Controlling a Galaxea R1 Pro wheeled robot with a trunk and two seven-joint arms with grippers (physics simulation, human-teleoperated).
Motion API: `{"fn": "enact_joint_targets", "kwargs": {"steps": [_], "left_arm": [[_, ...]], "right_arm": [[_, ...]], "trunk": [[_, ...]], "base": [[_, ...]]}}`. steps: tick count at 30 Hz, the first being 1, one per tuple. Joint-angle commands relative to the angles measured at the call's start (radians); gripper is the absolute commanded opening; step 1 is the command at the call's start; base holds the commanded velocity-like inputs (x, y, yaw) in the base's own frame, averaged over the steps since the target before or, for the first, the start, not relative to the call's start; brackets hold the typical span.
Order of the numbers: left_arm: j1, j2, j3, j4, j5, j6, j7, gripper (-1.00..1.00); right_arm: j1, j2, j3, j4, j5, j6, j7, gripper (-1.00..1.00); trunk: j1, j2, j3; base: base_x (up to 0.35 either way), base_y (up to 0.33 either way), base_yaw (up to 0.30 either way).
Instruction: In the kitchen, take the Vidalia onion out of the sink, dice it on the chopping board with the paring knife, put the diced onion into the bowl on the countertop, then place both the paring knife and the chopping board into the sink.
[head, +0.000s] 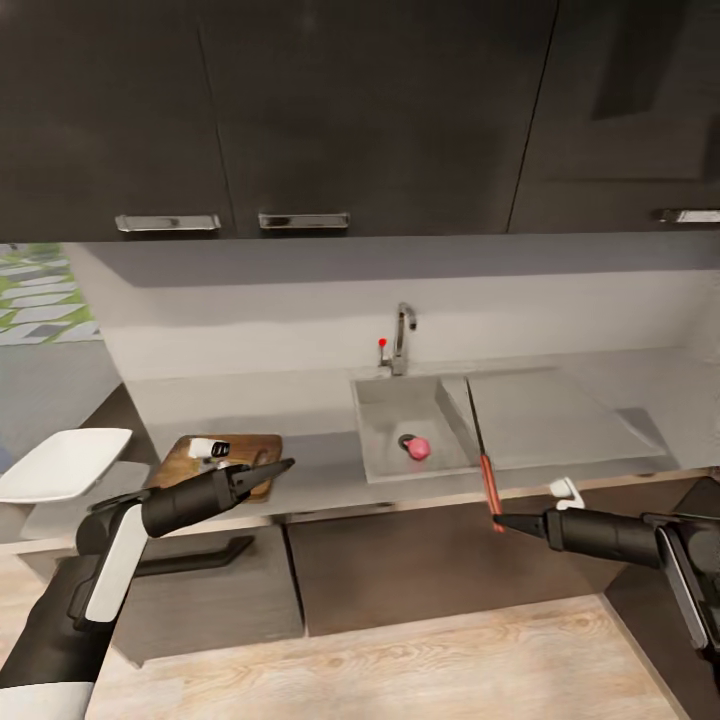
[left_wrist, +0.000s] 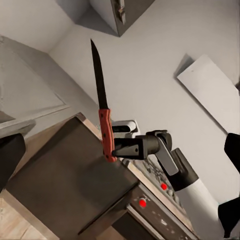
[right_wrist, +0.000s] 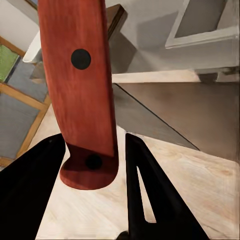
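While the right gripper (head: 503, 520) pinches the butt of the paring knife (head: 484, 458) between its dark tapered fingers (right_wrist: 145, 190), the slim grey blade points up toward twelve o'clock over the front edge of the brushed-metal countertop (head: 560, 410). Its red-orange handle shows two dark rivets. At eleven o'clock from the knife, the rounded pinkish Vidalia onion (head: 419, 449) rests in the rectangular steel sink (head: 385, 400) by the drain, below the curved chrome faucet (head: 403, 338). Far toward nine o'clock, the brown wooden chopping board (head: 245, 447) lies flat, beside the glossy white squarish bowl (head: 62, 463). The left gripper (head: 283, 466) hovers at the board's near edge, fingers spread wide open.
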Motion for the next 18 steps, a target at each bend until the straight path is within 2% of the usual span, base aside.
{"fn": "enact_joint_targets", "kwargs": {"steps": [1,8,14,18], "left_arm": [[-0.001,0.0,0.001,0.0,0.003,0.007,0.002,1.0],[-0.001,-0.001,0.003,0.001,0.006,0.008,0.058,1.0],[-0.001,-0.001,0.003,0.001,0.005,0.036,0.096,1.0],[-0.001,0.0,0.005,0.001,0.006,0.059,0.145,1.0]], "right_arm": [[-0.001,-0.002,0.0,0.006,-0.002,0.01,0.003,-1.0],[-0.005,0.005,0.026,0.073,0.0,0.01,-0.024,-1.0],[-0.005,-0.005,0.041,0.064,0.001,0.01,-0.027,-1.0],[-0.004,-0.006,0.043,0.06,0.006,0.01,-0.027,-1.0]], "trunk": [[0.001,-0.002,-0.002],[0.001,-0.002,-0.002],[0.001,-0.002,-0.002],[0.001,-0.002,-0.002]], "base": [[0.005,-0.315,0.0],[0.139,-0.306,0.0],[0.221,-0.285,0.0],[0.229,-0.279,0.0]]}}
